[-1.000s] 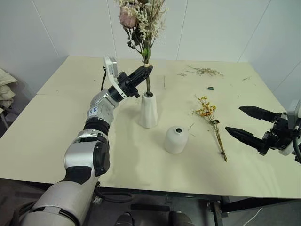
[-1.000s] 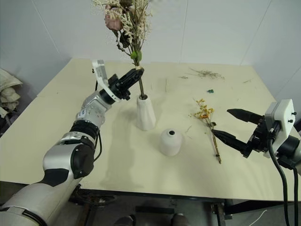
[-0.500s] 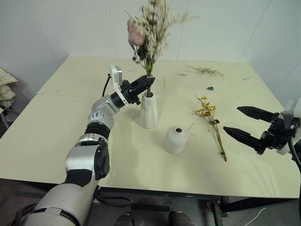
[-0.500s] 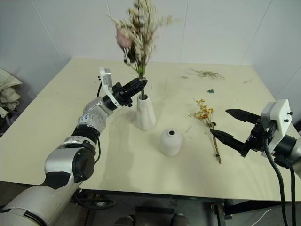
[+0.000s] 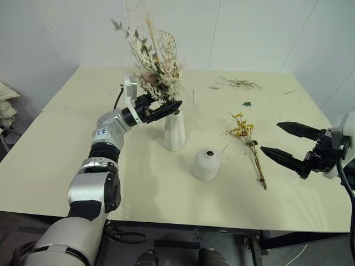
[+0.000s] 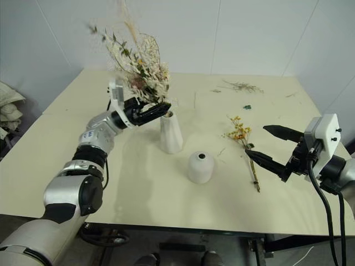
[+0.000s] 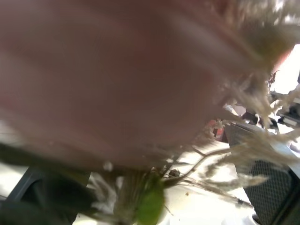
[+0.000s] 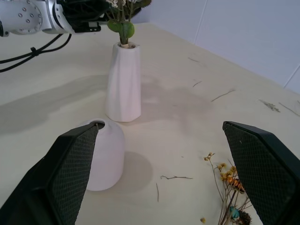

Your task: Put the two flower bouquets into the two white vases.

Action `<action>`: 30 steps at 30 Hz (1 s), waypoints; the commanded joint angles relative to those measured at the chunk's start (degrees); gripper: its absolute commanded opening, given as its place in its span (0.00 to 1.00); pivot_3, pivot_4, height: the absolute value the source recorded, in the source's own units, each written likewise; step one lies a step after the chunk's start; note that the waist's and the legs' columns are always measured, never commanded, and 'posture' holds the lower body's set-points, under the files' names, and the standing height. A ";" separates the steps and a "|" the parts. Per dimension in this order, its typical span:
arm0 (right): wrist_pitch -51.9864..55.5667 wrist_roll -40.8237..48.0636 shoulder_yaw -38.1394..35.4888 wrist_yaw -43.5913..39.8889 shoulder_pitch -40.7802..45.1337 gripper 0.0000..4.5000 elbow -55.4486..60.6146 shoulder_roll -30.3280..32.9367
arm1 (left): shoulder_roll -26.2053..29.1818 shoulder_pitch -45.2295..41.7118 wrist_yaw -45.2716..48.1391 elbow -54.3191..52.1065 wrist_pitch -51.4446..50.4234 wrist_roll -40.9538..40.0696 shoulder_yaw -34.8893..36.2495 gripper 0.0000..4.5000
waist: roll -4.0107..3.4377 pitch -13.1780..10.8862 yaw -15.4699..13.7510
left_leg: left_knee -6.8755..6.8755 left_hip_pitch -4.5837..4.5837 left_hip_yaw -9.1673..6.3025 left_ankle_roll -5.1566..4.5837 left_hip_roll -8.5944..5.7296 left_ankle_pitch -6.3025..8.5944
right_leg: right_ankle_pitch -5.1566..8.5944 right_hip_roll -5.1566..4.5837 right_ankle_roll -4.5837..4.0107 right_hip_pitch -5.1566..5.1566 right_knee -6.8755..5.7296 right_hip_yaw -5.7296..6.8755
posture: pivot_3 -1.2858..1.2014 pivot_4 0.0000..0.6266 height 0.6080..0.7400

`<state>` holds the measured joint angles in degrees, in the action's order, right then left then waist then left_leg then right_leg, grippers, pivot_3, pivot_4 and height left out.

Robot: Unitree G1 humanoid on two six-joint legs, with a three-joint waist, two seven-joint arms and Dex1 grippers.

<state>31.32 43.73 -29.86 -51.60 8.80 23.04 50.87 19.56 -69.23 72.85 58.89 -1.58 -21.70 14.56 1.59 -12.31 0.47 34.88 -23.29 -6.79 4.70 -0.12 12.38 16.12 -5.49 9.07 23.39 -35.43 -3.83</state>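
The pale pink rose bouquet (image 5: 152,61) stands with its stems in the mouth of the tall white cone vase (image 5: 174,133) and leans left over my left arm. My left gripper (image 5: 173,106) sits just above the vase mouth, beside the stems, with its jaws open. A blurred pink bloom and a green leaf (image 7: 150,206) press close in the left wrist view. The short rounded vase (image 5: 207,164) stands in front, its mouth bare. To its right lies the yellow bouquet (image 5: 247,138), flat on the table. My right gripper (image 5: 270,137) hovers open and holds nothing, right of the yellow bouquet.
Loose dried twigs (image 5: 239,83) and a small green scrap (image 5: 248,103) lie near the table's back right. A folded cloth (image 5: 6,105) sits off the table's left side. The cream table (image 5: 66,160) runs wide on the left and in front of the vases.
The rose bouquet has sunk lower into the tall vase and flopped to the left. My left gripper has opened and drawn slightly left and down. The right gripper has not moved.
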 commanded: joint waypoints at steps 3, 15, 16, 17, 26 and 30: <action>-0.71 -0.81 0.32 -0.37 1.89 1.00 -0.63 1.68 | 5.59 1.75 3.97 -2.99 0.47 3.41 -3.60 1.00 | 0.00 0.00 0.06 | 0.03 0.00 0.00 0.00 0.00 0.00 | 0.00 0.00 0.00 0.00 -0.04 0.00 | 0.52 0.24 1.00; 4.42 -9.99 11.21 4.49 6.86 1.00 -7.18 5.01 | 18.48 7.44 9.66 -8.24 1.70 5.06 -4.67 1.00 | -0.01 0.00 0.88 | 0.00 0.00 -0.01 -0.02 0.01 0.01 | 0.04 0.00 -0.08 0.01 -0.06 0.00 | 0.52 0.24 1.00; 5.42 -11.14 12.62 5.51 7.52 1.00 -7.71 4.96 | 19.73 9.19 11.11 -10.69 -0.40 3.45 -3.80 1.00 | -0.01 0.00 1.03 | 0.00 0.00 -0.01 -0.02 0.02 0.01 | 0.05 0.00 -0.10 0.03 -0.08 0.00 | 0.52 0.24 1.00; 6.57 -12.31 14.12 6.40 8.25 1.00 -8.28 5.03 | 20.76 11.02 12.64 -13.23 -2.29 1.91 -3.10 1.00 | -0.01 0.00 1.16 | 0.00 -0.01 -0.01 -0.02 0.02 0.01 | 0.06 0.00 -0.11 0.04 -0.09 0.00 | 0.52 0.24 1.00; 18.11 -20.47 25.44 12.11 18.81 1.00 -18.92 3.95 | 28.28 27.72 19.65 -39.49 -20.58 -17.66 -0.16 1.00 | -0.02 -0.01 1.58 | 0.01 0.03 -0.01 -0.02 0.07 0.01 | 0.11 0.00 -0.21 0.09 -0.22 -0.01 | 0.52 0.24 1.00; 23.14 -23.62 29.89 13.22 25.30 1.00 -25.12 2.43 | 30.92 35.72 19.13 -50.23 -25.68 -24.29 2.73 1.00 | -0.07 -0.03 1.57 | -0.01 0.03 -0.02 -0.02 0.09 0.01 | 0.15 0.01 -0.28 0.11 -0.22 -0.01 | 0.52 0.24 1.00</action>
<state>52.88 21.65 -0.23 -39.17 32.28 -0.83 53.26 49.04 -35.17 86.08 13.58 -25.63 -42.44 14.94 1.52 -12.33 2.04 34.85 -23.25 -6.80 4.68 -0.03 12.40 16.27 -5.49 8.78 23.50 -35.64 -3.84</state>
